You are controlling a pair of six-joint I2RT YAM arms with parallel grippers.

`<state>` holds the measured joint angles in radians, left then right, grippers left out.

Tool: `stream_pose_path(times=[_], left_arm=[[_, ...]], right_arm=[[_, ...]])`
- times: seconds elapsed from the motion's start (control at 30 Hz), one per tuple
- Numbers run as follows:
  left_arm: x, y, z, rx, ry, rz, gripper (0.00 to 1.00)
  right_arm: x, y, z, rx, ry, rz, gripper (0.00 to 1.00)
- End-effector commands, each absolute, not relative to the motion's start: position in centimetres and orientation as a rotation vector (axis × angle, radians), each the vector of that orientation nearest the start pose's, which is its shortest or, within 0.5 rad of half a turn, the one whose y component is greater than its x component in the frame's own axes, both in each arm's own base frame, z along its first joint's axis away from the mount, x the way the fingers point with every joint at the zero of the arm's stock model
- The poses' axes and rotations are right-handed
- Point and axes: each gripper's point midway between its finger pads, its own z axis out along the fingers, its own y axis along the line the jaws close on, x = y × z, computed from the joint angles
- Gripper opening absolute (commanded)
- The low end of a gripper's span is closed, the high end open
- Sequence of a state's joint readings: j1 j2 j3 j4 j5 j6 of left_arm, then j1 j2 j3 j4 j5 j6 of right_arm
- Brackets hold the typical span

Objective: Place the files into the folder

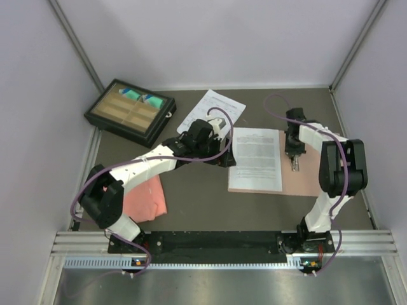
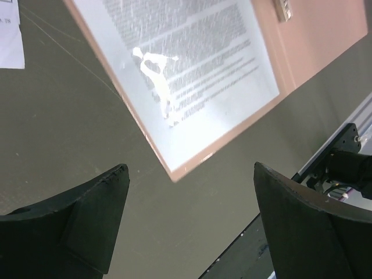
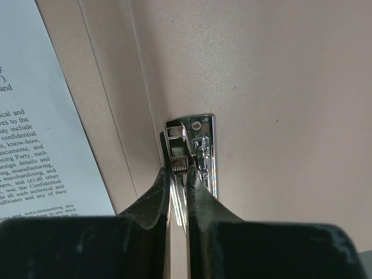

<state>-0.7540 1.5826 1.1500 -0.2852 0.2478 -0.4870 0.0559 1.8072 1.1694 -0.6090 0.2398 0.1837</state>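
Right gripper [image 3: 178, 174]: jaws drawn narrow, fingers almost together, pinching the raised lever of the metal clip [image 3: 200, 136]. The clip is fixed to the inner face of the folder [image 3: 279, 70], just beside its centre fold. The gripper points down onto the clip from above.

Folder: salmon-pink, lying open and flat on the tabletop [image 2: 70, 128], right of centre. The right half is bare apart from the clip and the gripper.

Dense-text sheet [image 3: 35, 133]: lying flat on the left half of the folder, just beside the fold, with a narrow margin of folder showing along its edges. It is not under the clip.

Left gripper [image 2: 190, 168]: jaws spread wide, holding nothing. It hangs over the tabletop just beside the near left corner of the folder and touches neither folder nor sheet.

Second sheet [image 1: 213, 108]: table-like print, lying askew on the tabletop behind the left gripper, outside the folder and apart from it.

Other items: a pink cloth [image 1: 145, 200] near the left arm's base; a black compartment tray [image 1: 130, 111] at the far left corner.
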Motion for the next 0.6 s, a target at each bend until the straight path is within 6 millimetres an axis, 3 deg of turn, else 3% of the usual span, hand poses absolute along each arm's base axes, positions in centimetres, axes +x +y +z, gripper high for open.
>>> stream_pose_path(times=[0.0, 0.17, 0.43, 0.57], left_arm=[[27.3, -33.2, 17.0, 0.455, 2.313, -0.89, 0.92], [27.0, -33.2, 17.1, 0.434, 2.313, -0.911, 0.92], [27.2, -33.0, 16.5, 0.413, 2.329, -0.889, 0.92], [27.4, -32.4, 15.9, 0.384, 2.343, -0.85, 0.92]], right_arm=[[32.4, 1.0, 2.5, 0.152, 2.824, -0.25, 0.0], [30.9, 4.7, 2.5, 0.047, 2.82, -0.138, 0.0], [30.1, 15.2, 3.6, -0.018, 2.79, 0.206, 0.0], [29.2, 19.3, 4.5, -0.076, 2.773, 0.315, 0.0]])
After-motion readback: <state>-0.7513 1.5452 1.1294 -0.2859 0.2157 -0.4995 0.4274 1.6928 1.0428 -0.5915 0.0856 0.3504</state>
